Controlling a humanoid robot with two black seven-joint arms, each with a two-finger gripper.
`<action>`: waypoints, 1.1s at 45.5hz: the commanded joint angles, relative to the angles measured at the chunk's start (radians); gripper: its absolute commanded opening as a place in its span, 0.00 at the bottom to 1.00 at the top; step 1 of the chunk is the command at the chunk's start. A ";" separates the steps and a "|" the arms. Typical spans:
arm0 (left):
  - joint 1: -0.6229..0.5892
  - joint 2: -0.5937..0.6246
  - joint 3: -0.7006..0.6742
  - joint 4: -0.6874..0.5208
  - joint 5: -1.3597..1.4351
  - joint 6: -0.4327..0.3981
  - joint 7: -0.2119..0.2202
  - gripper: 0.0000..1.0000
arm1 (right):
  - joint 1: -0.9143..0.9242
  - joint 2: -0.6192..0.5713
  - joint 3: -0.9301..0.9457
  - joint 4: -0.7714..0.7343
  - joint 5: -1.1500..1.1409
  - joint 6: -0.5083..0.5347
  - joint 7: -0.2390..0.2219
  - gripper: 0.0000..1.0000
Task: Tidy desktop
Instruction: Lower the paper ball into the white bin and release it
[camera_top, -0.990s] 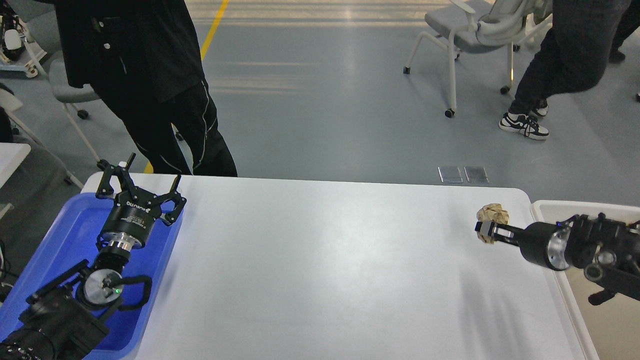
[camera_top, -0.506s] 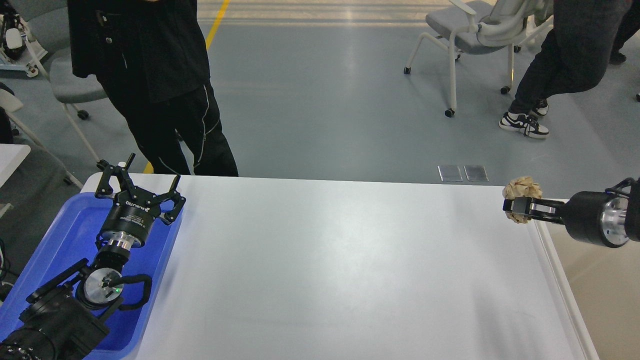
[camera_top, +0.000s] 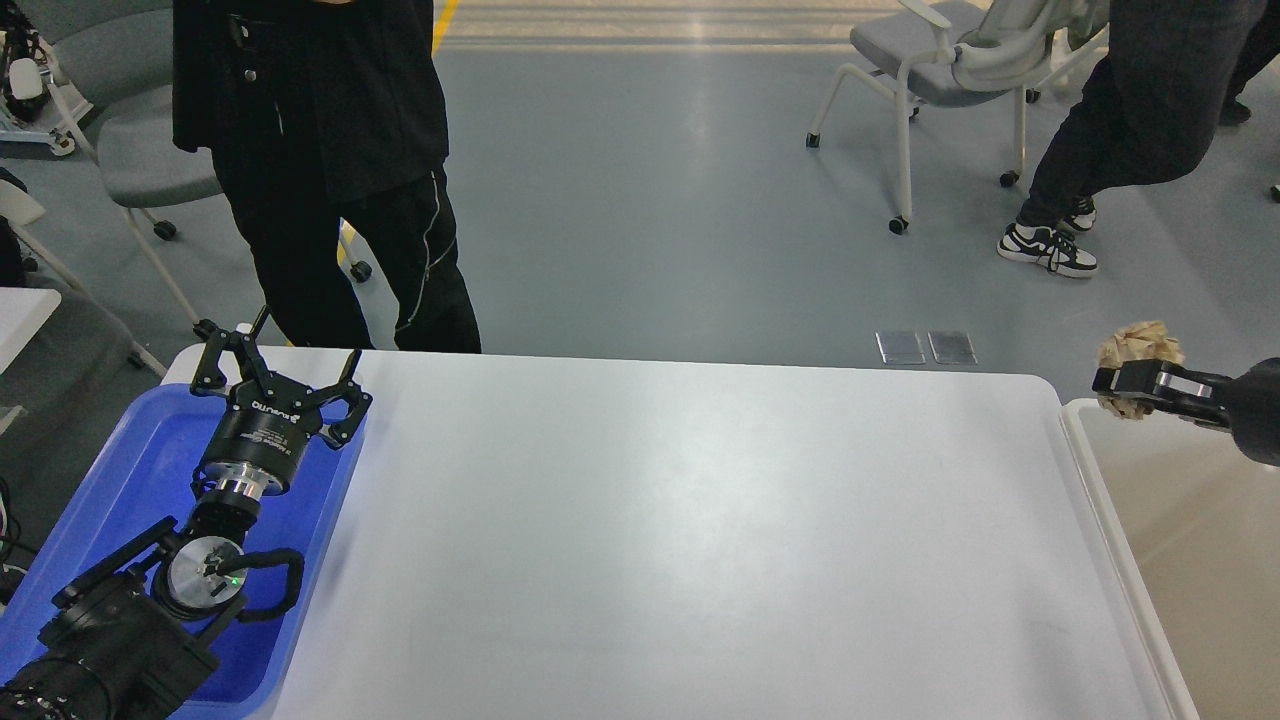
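The desktop (camera_top: 680, 530) is a large glossy white tabletop with rounded corners, bare in its middle. My right gripper (camera_top: 1118, 382) is shut on a crumpled tan paper ball (camera_top: 1138, 350) and holds it in the air past the desktop's right edge, over the far end of the cream-white bin (camera_top: 1085, 450). My left gripper (camera_top: 280, 350) is open and empty above the far end of the blue tray (camera_top: 130, 480) at the left.
A person in black (camera_top: 330, 170) stands close behind the table's far left corner. Another person (camera_top: 1110, 140) and a white chair (camera_top: 940, 70) are farther back on the grey floor. A small white table (camera_top: 20, 310) stands at the left.
My right gripper has carried the paper ball up and to the right, off the desktop to above the bin. The left arm has not moved. The person in black shifted slightly right.
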 joint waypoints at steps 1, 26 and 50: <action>0.000 0.000 -0.001 -0.001 0.000 0.000 0.000 1.00 | -0.101 -0.029 0.004 -0.073 0.147 -0.098 0.060 0.00; 0.000 0.000 -0.001 -0.001 0.000 0.000 0.000 1.00 | -0.285 0.090 0.006 -0.450 0.682 -0.135 0.169 0.00; 0.000 0.000 -0.001 0.001 0.000 0.000 0.000 1.00 | -0.421 0.462 0.044 -1.038 0.816 -0.078 0.170 0.00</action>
